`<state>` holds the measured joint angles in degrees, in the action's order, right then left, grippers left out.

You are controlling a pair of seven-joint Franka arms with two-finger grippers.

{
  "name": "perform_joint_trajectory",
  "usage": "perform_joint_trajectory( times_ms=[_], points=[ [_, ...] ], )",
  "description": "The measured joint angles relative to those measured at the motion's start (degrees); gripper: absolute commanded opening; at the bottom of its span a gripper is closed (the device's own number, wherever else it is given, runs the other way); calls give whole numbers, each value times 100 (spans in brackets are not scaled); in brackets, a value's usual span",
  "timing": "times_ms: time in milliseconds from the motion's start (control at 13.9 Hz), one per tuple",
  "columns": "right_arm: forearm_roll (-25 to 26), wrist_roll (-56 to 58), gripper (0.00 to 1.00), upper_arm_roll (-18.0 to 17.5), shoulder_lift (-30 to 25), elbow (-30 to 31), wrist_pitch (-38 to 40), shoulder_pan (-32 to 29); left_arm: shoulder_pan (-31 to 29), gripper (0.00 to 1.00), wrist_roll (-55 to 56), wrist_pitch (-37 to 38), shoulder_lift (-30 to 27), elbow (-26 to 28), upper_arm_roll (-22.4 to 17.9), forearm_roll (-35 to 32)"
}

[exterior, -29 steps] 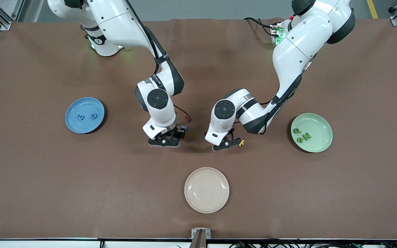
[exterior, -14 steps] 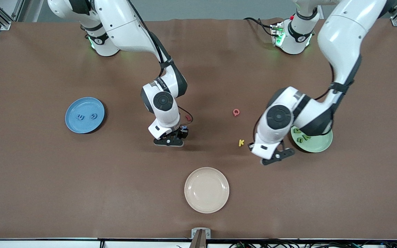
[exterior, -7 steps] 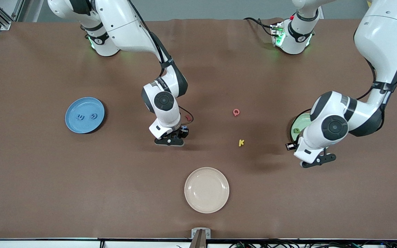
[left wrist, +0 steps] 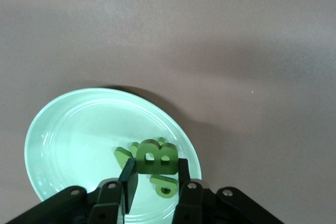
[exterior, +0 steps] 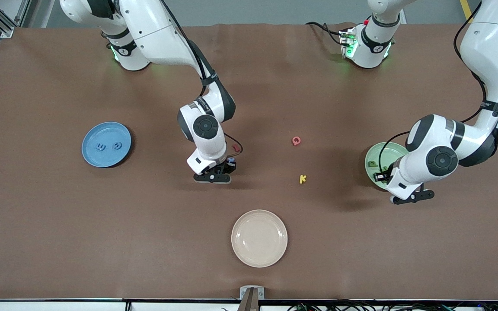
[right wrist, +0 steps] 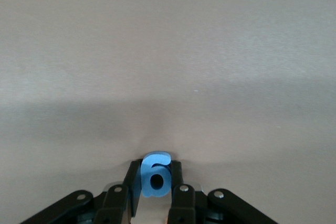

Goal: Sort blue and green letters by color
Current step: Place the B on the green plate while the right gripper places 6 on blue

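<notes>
The left gripper (exterior: 398, 190) had swung from frame centre to the green plate (exterior: 374, 153) at frame right, clamped on the green B (left wrist: 156, 157), ready to drop it. The right gripper (exterior: 221, 170), low at centre, had just pinched shut on the blue 6 (right wrist: 156, 174), next for the blue plate (exterior: 91, 131) at frame left.

Green plate (left wrist: 63, 129) glossy, smooth; brown table cover (exterior: 59, 224) matt, cloth-like; green B (left wrist: 156, 157) matt, foam-like.

From high across the table (exterior: 59, 224) we are overlooking both arms; wrist cameras are looking down close, only the left showing the green plate (exterior: 372, 156) (left wrist: 68, 129).
</notes>
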<state>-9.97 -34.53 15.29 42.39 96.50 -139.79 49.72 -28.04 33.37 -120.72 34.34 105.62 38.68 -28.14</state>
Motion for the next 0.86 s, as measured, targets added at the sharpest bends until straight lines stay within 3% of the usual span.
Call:
perform_joint_trajectory(
  times_ms=[360, 865],
  points=[
    [0, 1775, 1, 143, -668, 39, 1123, -802, -277, 0, -168, -414, -35, 332, 1, -275],
    [1, 4954, 2, 177, -2238, 2129, 1186, -2543, -370, 1, -182, -574, -36, 462, 6, -359]
  ],
)
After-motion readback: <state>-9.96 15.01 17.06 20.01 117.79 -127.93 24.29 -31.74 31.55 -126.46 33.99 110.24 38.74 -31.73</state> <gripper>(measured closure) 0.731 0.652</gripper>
